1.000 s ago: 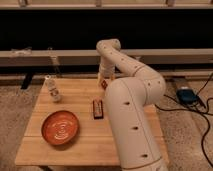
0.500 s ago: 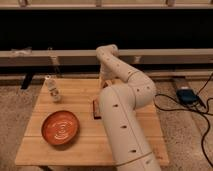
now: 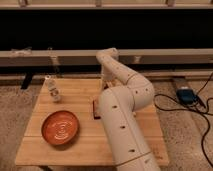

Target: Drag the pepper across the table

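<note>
The light-wood table stands in the middle of the view. My white arm rises from the bottom, bends at the right and reaches back over the table. My gripper hangs down at the table's far middle, low over the top. I cannot make out the small red pepper; it is hidden by the arm or the gripper. The big arm link covers the middle of the table.
A round orange plate lies at the front left. A small white bottle stands at the back left. A dark block peeks out beside the arm. A blue device and cables lie on the floor at the right. A dark wall is behind.
The arm has folded in; its big link now covers more of the table's middle and the right part of the dark block. The gripper stays near the far middle of the table.
</note>
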`<act>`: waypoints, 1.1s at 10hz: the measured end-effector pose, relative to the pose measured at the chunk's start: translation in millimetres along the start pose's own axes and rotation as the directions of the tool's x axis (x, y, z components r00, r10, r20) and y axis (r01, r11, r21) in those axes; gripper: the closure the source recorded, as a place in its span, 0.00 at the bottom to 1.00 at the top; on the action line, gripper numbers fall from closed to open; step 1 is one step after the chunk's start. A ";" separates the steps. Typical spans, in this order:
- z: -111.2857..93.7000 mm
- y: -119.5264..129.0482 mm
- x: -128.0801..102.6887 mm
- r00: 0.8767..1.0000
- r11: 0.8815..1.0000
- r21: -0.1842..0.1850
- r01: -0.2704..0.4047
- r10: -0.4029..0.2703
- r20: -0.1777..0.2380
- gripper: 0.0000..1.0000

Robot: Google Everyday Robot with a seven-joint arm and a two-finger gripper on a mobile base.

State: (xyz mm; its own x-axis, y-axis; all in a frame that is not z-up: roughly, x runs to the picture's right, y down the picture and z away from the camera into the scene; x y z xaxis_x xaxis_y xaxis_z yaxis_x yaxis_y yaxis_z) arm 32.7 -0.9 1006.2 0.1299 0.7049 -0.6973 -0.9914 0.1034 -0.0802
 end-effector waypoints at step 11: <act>-12.3 24.2 23.0 0.997 0.998 -0.018 0.054 -0.055 -0.058 1.00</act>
State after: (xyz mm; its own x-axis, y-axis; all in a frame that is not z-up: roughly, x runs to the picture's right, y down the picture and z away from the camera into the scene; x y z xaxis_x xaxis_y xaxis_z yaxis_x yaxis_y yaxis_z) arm 11.6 9.2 979.5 0.1833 0.6560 -0.7322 -0.9830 0.1290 -0.1306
